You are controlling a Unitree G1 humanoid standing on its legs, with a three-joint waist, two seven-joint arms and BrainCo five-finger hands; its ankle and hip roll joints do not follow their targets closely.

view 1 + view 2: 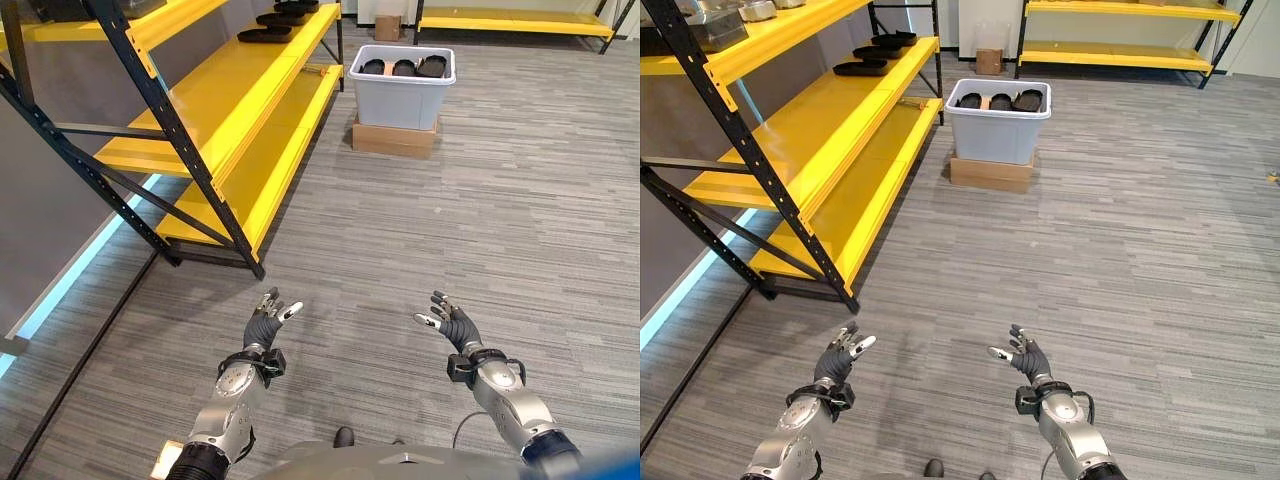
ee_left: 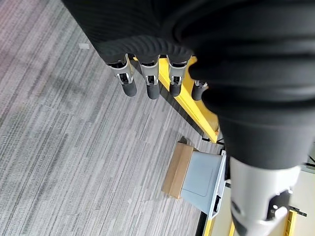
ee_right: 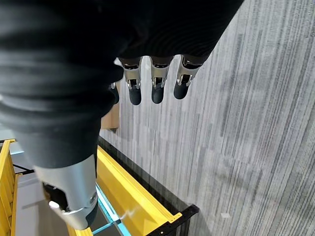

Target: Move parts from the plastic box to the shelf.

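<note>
Inspection starts at the left with the yellow shelf (image 1: 215,110), a dark-framed rack whose tiers run away from the robot along the grey wall (image 1: 60,190); several dark parts (image 1: 265,33) already lie near the far end of a middle tier. The left hand (image 1: 266,325) hangs low above the floor with fingers straight and relaxed, holding nothing. The right hand (image 1: 452,324) mirrors it, likewise spread and empty. Farther off, just right of the rack near its far end, the plastic box (image 1: 402,85) stands on a flat cardboard carton (image 1: 394,138), with more dark parts (image 1: 1000,101) resting inside against its far rim. Risks, in my judgement: both hands are well apart from the box, so an approach walk is required, and the rack's diagonal brace (image 1: 170,130) and protruding foot lie close to the left-hand path and could be struck. The box sits raised on the carton rather than on the floor, so a careless reach might shift or tip it. The parts are dark and lie close together, which could cause a mis-grip. The surface is grey striped carpet (image 1: 520,200), level and unobstructed; a second yellow rack (image 1: 1120,50) and a small carton (image 1: 988,61) stand along the far wall.
</note>
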